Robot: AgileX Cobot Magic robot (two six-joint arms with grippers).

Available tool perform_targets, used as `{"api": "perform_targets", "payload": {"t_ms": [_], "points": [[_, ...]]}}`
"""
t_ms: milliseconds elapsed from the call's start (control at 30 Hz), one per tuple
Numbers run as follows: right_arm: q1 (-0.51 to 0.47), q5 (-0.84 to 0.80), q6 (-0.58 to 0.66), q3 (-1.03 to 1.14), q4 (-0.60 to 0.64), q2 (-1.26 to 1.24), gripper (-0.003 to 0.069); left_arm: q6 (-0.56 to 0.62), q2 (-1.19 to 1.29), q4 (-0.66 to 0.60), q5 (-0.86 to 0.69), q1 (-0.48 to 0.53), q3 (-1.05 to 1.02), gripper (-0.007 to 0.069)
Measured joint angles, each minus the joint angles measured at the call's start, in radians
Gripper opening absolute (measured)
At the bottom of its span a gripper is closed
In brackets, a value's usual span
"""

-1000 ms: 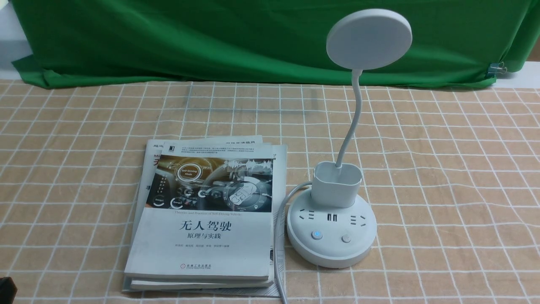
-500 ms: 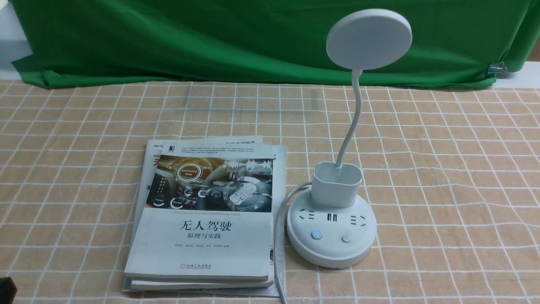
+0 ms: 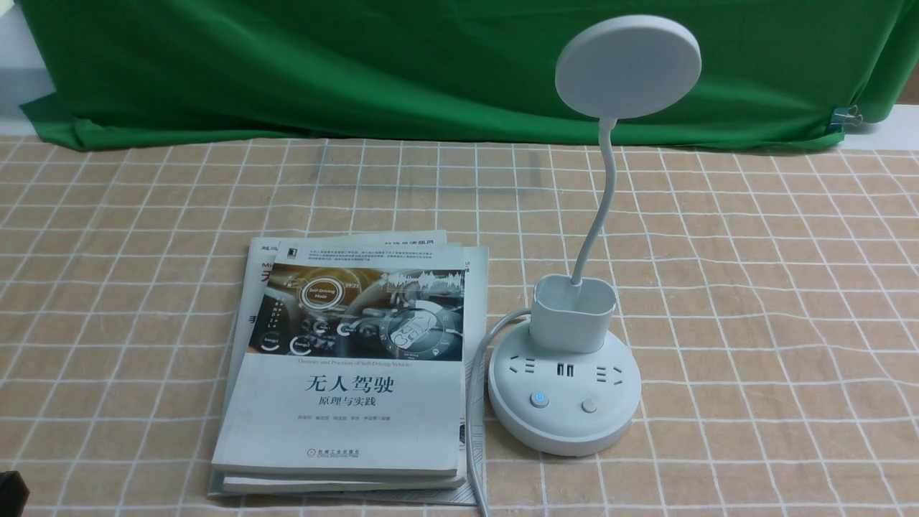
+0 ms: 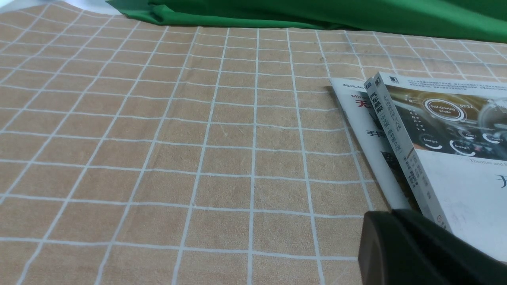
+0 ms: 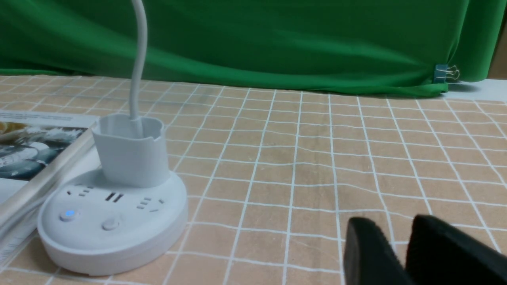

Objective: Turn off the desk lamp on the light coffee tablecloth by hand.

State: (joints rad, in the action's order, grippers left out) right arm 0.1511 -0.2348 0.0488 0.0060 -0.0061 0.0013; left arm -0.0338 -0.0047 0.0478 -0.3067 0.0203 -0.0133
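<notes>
We observe a green cloth backdrop [image 3: 445,72] spanning the far side, its lower edge uneven and softly creased. A binder clip [image 3: 843,118] grips it near its right end in the front view. White surface [image 3: 879,133] shows beside that end, with a patch of brown [image 3: 909,82] above. We record soft sheen on the green folds; light source out of view.

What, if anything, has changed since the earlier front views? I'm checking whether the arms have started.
Nothing visibly changed in the front view: the white disc-headed desk lamp, its blue-lit round button, the stacked white-covered books and the dark gripper tip at the lower left stayed as they were.
</notes>
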Motion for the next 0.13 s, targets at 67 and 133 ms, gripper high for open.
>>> {"api": "perform_targets", "payload": {"t_ms": [67, 133], "points": [[0.0, 0.0, 0.0, 0.0, 0.0, 0.0, 0.0191, 0.0, 0.0, 0.0, 0.0, 0.0, 0.0, 0.0005], [0.0, 0.0, 0.0, 0.0, 0.0, 0.0, 0.0195, 0.0, 0.0, 0.0, 0.0, 0.0, 0.0, 0.0005]]}}
